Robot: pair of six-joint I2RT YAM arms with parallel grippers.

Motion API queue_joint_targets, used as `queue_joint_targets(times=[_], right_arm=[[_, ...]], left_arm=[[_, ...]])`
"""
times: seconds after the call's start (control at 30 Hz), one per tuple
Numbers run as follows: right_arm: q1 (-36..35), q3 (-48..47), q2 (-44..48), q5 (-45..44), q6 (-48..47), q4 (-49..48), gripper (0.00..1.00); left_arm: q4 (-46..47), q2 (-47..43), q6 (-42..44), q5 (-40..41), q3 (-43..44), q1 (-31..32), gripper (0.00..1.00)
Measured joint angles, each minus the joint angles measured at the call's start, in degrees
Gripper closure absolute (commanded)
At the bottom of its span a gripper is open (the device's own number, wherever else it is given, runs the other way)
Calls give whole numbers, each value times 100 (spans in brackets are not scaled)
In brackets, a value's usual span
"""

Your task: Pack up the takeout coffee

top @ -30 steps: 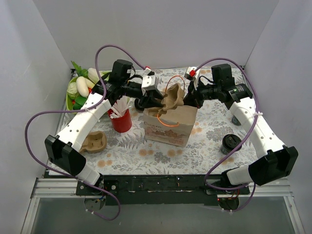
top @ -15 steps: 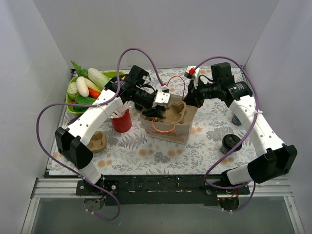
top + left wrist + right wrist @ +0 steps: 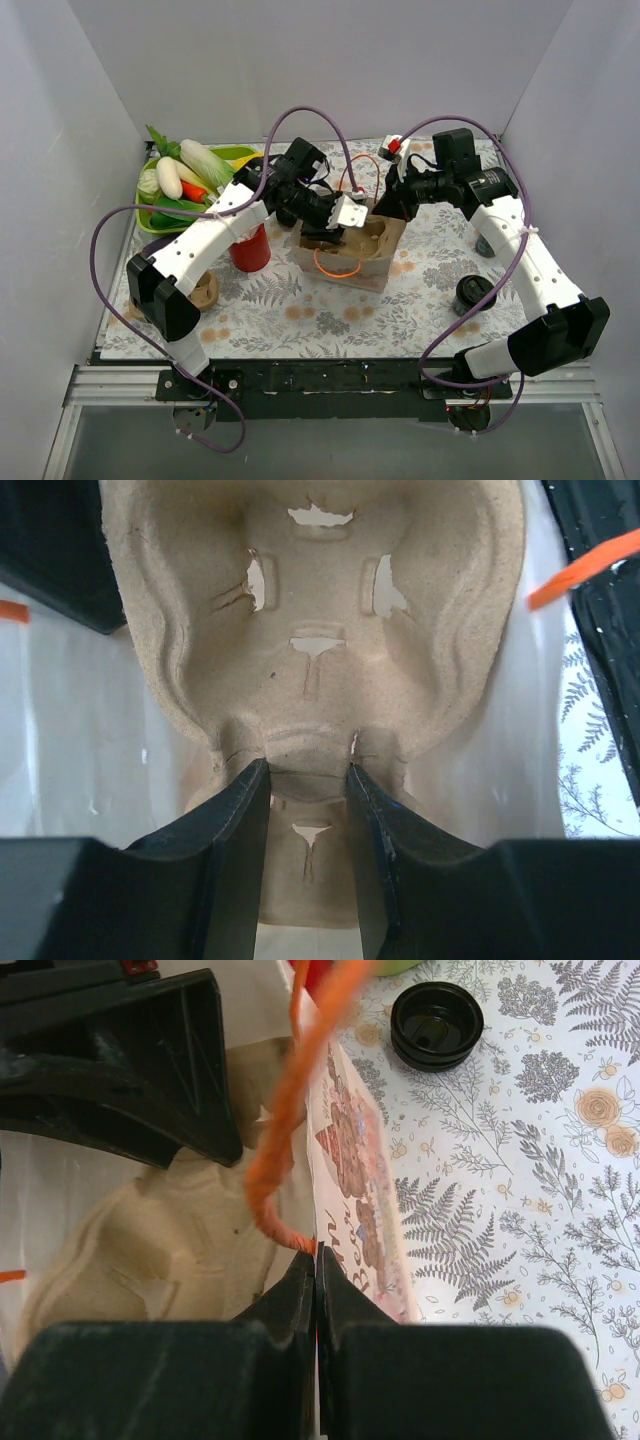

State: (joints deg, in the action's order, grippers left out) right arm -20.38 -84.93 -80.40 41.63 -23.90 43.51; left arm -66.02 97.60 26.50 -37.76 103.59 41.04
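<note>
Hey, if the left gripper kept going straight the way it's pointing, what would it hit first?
The left gripper grips the cardboard cup tray, so that leads. Beyond it, probably the inside of the paper bag, though the tray hides how far.

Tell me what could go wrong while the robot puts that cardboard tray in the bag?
The cup tray in the left gripper fills nearly the whole paper bag, so it might jam or tear a wall. The right gripper pinches just the bag's rim; a slip could let the bag fold shut.
</note>
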Motion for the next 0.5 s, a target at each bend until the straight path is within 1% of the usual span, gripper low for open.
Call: queue_joint_targets(times=[0.2,0.3,0.5], right_arm=[[0,48,0,42,129,24,99],[2,50,7,44,155,24,99],[0,125,15,50,273,33,99]], left_arm=[[11,205,-234,120,415,0,100],[70,192,-297,179,420,2,100],[-229,223,48,352,426,81,100]])
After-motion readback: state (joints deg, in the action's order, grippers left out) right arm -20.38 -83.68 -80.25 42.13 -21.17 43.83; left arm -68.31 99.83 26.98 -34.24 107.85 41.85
